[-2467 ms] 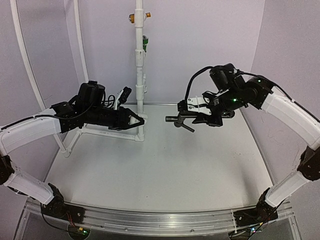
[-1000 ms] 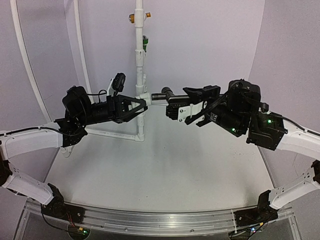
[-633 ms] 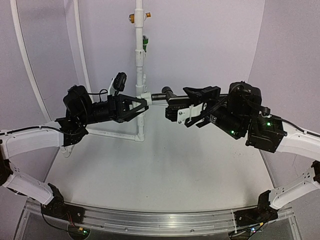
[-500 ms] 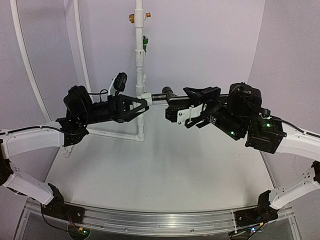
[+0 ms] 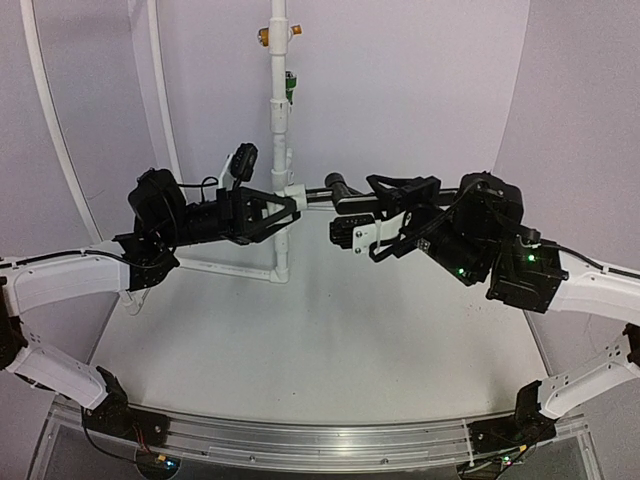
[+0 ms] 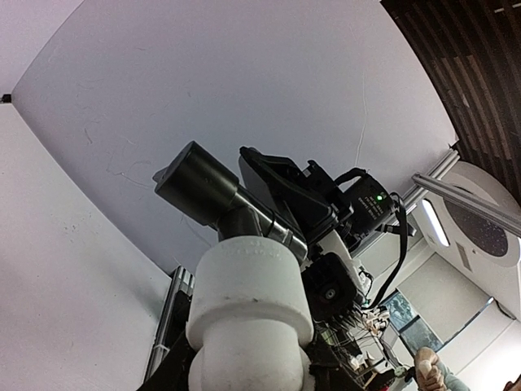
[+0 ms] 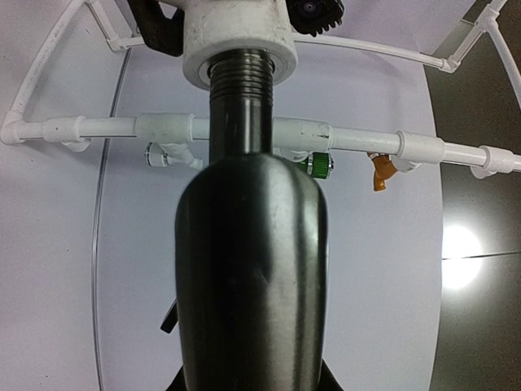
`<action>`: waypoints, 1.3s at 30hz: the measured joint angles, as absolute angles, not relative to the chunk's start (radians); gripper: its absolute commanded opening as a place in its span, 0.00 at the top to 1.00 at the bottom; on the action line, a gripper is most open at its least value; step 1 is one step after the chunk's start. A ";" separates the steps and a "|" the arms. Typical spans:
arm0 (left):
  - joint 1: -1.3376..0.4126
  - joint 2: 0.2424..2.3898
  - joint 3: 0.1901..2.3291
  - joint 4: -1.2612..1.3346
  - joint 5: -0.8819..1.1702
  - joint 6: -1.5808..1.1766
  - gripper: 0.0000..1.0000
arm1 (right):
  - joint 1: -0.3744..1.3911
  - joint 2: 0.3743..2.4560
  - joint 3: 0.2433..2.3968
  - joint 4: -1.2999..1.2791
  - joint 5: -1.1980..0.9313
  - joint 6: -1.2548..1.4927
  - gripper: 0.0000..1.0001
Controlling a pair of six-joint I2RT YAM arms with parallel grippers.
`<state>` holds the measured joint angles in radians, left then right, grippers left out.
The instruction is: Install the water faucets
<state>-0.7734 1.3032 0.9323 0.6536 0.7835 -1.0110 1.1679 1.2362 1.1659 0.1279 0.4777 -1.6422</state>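
The table (image 5: 330,340) carries an upright white pipe (image 5: 279,130). 2 arms meet beside it, above the table. The left gripper (image 5: 283,210) pinches a white socket (image 5: 292,193) in the air in front of the pipe. The right gripper (image 5: 355,207) clamps the black tap (image 5: 334,184), held level, its threaded end at the socket's mouth with threads showing.

We look down on a pale, matte white surface (image 5: 330,340) set between lilac walls. Toward its back left a white pipe (image 5: 281,250) stands upright on it. From the pipe's foot a low pipe (image 5: 215,266) runs leftward close along the surface, though we cannot tell if it touches. Farther left a curved white tube (image 5: 131,303) comes down to the surface. A metal rail (image 5: 320,438) runs along the near edge, carrying the left arm's base (image 5: 110,412) and the right arm's base (image 5: 525,425).
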 measured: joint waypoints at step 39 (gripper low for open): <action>-0.802 1.290 1.104 0.239 0.766 -0.575 1.00 | 1.218 1.220 1.195 0.048 0.574 -1.595 1.00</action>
<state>-0.8016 1.2896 1.1042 0.2393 0.7661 -0.5751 1.2183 1.2200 1.1946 0.0484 0.5737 -1.5947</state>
